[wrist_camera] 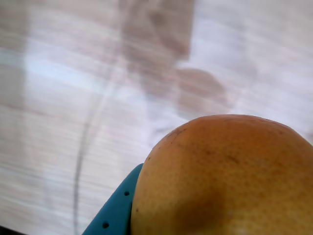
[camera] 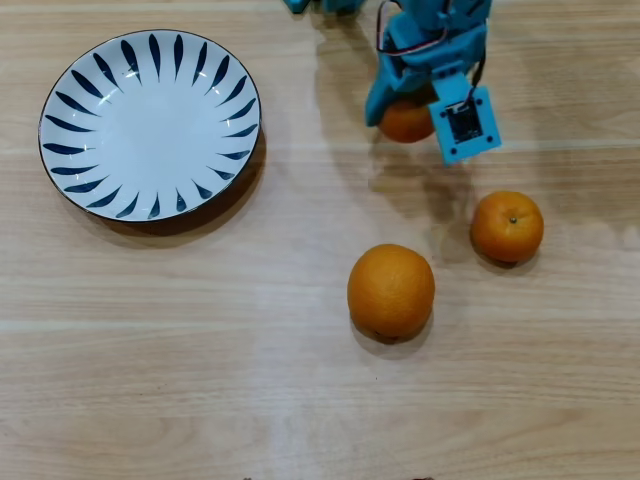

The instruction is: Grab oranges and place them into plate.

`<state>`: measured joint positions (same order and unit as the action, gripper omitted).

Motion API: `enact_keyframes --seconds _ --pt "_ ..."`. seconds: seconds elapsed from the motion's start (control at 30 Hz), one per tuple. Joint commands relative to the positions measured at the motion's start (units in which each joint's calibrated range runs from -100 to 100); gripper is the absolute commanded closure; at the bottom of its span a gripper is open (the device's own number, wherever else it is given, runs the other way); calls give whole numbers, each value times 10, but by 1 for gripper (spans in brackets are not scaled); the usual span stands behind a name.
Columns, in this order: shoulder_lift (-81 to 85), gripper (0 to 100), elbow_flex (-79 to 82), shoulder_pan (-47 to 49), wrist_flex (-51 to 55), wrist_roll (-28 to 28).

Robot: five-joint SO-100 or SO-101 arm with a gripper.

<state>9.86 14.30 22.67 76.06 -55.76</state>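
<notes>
Claw near the far edge of the worktop, right of centre in the overhead view. Blue arm body covers most of it from above. A small orange sits under and between the blue parts, only its lower half showing.

Wrist view: the same orange fills the lower right, pressed against one blue finger at its left flank. Second finger not visible. Background streaked with blur. My reading: the claw is closed around this orange, partly open to the fruit's width. The fruit is clear of the worktop; the soft shadow below it in the overhead view fits a lift.

Relation that matters: the plate lies to the left of the claw in the overhead view, towards the far-left corner of the worktop, well apart from it. Bare wood between the two, nothing in the path. The plate's centre sits at about the same depth as the claw, so the carry should be an almost straight sideways sweep leftward. Plate is empty and much wider than the fruit; the drop point is forgiving.

Outward from the claw, towards the near edge: a second small orange, green stem dot up, to the right and nearest the claw. The larger orange further on, about mid-worktop. Both free, apart from each other.

Task looks early: no fruit in the plate yet.
</notes>
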Motion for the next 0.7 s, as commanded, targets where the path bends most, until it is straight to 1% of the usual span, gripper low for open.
enact_keyframes --seconds 0.0,0.13,0.23,0.3,0.4,0.53,0.6,0.67 --pt "93 72 24 -110 0 57" --pt "143 72 66 -242 -1 134" --pt "163 72 86 -327 0 177" --pt "166 72 96 -371 -1 196" --pt "166 72 109 -415 -2 209" --pt "165 71 116 -436 -3 209" --pt "165 68 123 -436 -3 204" --pt "165 61 135 -435 -4 204"
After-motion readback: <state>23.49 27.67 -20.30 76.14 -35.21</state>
